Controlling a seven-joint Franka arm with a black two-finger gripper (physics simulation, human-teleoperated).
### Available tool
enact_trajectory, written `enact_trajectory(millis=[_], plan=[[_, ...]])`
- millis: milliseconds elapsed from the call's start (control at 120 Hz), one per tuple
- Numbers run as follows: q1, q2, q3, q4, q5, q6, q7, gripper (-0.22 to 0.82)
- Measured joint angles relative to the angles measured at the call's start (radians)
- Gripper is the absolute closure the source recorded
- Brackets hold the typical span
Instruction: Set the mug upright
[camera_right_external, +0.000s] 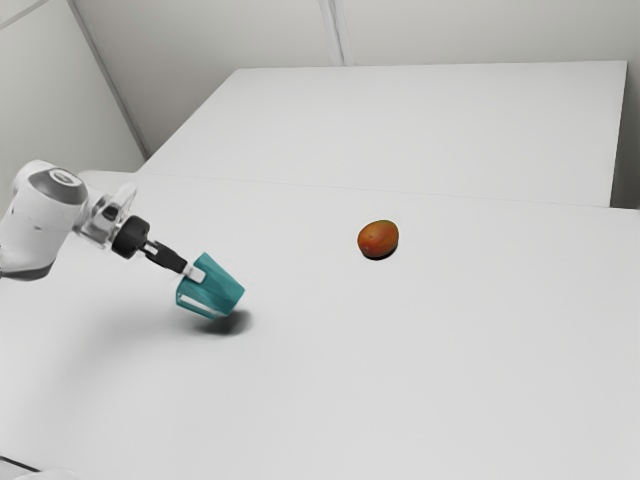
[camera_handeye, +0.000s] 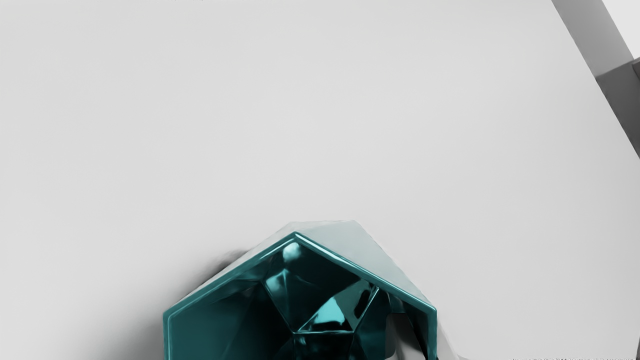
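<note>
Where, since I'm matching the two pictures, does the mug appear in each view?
Exterior view: toward the left, at the gripper's tip; the mug is tilted, with the reddish fruit farther right.
Wrist view: close ahead of the gripper, partly cut off by the frame, its rim and dark inside facing the camera.
Shared landmark: the white table, seen around the mug in both.

Room: pale walls (camera_right_external: 220, 30), white table (camera_right_external: 450, 360)
</note>
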Motion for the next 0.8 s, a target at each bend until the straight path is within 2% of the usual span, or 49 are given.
enact_trajectory(millis=[217,408,642,800], plan=[[0.004,-0.1,-0.186,-0.057,0.122,0.209,-0.04,0.78],[-0.018,-0.142,-0.337,-0.081,0.334,0.362,-0.167,0.78],[-0.003,-0.174,-0.433,-0.125,0.52,0.48,-0.376,0.77],[-0.004,-0.201,-0.466,-0.167,0.589,0.512,-0.524,0.77]])
